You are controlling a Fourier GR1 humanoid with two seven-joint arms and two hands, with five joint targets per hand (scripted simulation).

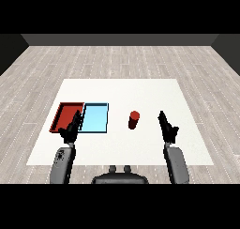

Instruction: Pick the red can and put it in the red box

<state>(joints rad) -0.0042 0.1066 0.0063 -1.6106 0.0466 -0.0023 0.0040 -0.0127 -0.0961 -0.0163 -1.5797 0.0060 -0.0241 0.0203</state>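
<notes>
White table (140, 148): a pale rectangular top set on a grey plank floor (117, 54); bears two trays and one can.

Red tray (63, 111): shallow, lying at the table's left side; its right edge touches the light blue tray (96, 118), which lies just beside it toward the middle; the red tray's near right corner is partly covered by the left hand.

Red can (134, 119): upright on the bare table, to the right of the light blue tray and apart from it; between that tray and the right hand; touched by neither hand; outside both trays.

Left hand (71, 128): black, on a grey forearm rising from the lower left; hangs over the near edge where the two trays meet; fingers relaxed and slightly spread, pointing up and forward; holds nothing.

Right hand (167, 126): black, on a grey forearm from the lower right; stands near the can, to its right, not touching; fingers fairly straight and close together, thumb apart; holds nothing.
</notes>
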